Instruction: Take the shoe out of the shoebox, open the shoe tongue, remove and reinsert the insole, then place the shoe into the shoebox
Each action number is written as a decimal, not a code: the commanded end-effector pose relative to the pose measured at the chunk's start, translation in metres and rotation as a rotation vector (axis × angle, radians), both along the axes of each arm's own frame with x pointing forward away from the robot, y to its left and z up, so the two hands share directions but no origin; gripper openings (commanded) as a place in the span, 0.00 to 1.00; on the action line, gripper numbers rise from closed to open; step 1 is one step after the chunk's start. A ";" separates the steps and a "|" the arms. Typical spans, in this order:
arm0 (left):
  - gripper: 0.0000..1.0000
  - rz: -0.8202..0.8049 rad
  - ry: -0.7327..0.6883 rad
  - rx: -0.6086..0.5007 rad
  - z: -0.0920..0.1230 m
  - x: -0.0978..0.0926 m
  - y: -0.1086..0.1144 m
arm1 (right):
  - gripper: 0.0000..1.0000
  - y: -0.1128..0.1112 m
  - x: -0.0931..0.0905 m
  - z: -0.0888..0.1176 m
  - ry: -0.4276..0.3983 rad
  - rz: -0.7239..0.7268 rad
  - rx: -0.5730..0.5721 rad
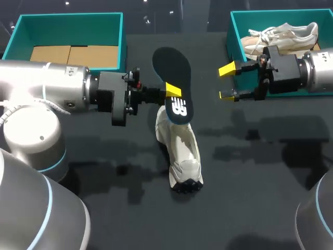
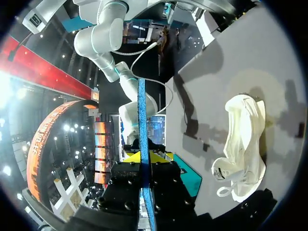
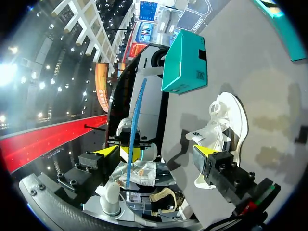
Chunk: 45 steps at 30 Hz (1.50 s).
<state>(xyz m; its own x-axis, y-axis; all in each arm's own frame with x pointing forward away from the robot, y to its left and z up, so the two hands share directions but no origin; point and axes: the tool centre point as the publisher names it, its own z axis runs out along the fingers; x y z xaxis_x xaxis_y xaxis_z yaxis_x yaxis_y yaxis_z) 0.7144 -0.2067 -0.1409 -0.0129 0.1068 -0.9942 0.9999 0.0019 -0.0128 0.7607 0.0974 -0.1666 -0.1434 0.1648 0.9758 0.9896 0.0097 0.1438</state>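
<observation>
A black insole (image 1: 171,78) with a white logo is held up above the table, with my left gripper (image 1: 173,91) shut on its edge. In the left wrist view the insole (image 2: 141,120) shows edge-on as a thin blue strip pinched in the gripper (image 2: 144,157). Below it a white shoe (image 1: 182,151) lies on the dark table, heel toward the near edge. The shoe (image 2: 243,144) lies below my left gripper. My right gripper (image 1: 226,82) hangs open to the right of the insole, holding nothing. Its own view has the insole (image 3: 134,125) and shoe (image 3: 221,122) ahead of its fingers.
A teal shoebox (image 1: 237,36) at the back right holds a second white shoe (image 1: 283,34), just behind my right arm. Another teal box (image 1: 122,39) with cardboard inside stands at the back left; the right wrist view also catches this box (image 3: 185,62).
</observation>
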 end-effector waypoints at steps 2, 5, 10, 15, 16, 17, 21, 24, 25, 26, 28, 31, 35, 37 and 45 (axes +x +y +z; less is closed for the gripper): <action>0.00 -0.003 -0.027 -0.039 -0.007 0.005 -0.016 | 1.00 0.014 0.008 -0.003 -0.003 0.024 0.002; 0.00 0.004 -0.033 -0.040 -0.011 0.007 -0.021 | 1.00 0.021 0.008 -0.006 -0.006 0.034 0.018; 0.00 0.012 -0.040 -0.037 -0.018 0.012 -0.027 | 1.00 0.029 0.007 -0.007 -0.010 0.057 0.039; 0.00 0.003 -0.049 -0.032 -0.022 0.012 -0.032 | 0.89 0.039 0.006 -0.009 -0.012 0.081 0.059; 0.00 0.002 -0.050 -0.031 -0.023 0.011 -0.033 | 0.85 0.040 0.006 -0.008 -0.012 0.085 0.060; 0.00 0.002 -0.052 -0.030 -0.024 0.011 -0.034 | 0.84 0.042 0.005 -0.008 -0.014 0.090 0.061; 0.00 0.003 -0.051 -0.025 -0.028 0.012 -0.037 | 0.70 0.048 0.003 -0.006 -0.012 0.111 0.070; 0.00 0.001 -0.060 -0.022 -0.029 0.010 -0.038 | 0.62 0.051 0.002 -0.006 -0.008 0.117 0.077; 0.00 0.001 -0.060 -0.023 -0.030 0.010 -0.039 | 0.53 0.052 0.002 -0.006 -0.007 0.119 0.079; 0.00 0.002 -0.061 -0.023 -0.031 0.011 -0.039 | 0.49 0.053 0.002 -0.006 -0.004 0.122 0.079; 0.00 0.011 -0.067 -0.022 -0.033 0.011 -0.040 | 0.46 0.055 0.001 -0.005 -0.001 0.126 0.083; 0.00 0.022 -0.077 -0.022 -0.034 0.011 -0.040 | 0.40 0.058 0.001 -0.005 0.001 0.130 0.100; 0.00 0.030 -0.080 -0.020 -0.036 0.011 -0.041 | 0.38 0.062 0.000 -0.005 0.003 0.141 0.119; 0.00 0.034 -0.081 -0.019 -0.038 0.011 -0.042 | 0.35 0.064 -0.001 -0.006 0.003 0.145 0.127; 0.00 0.047 -0.081 -0.016 -0.041 0.009 -0.045 | 0.23 0.069 -0.003 -0.007 0.012 0.147 0.142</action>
<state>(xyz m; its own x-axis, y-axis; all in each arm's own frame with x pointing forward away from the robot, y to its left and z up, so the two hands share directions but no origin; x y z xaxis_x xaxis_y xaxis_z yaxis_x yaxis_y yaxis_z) 0.7244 -0.2474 -0.1803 0.0601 0.0944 -0.9937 0.9971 0.0416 0.0643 0.7567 0.1635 -0.1717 -0.1443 0.0054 0.9895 0.9808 0.1331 0.1424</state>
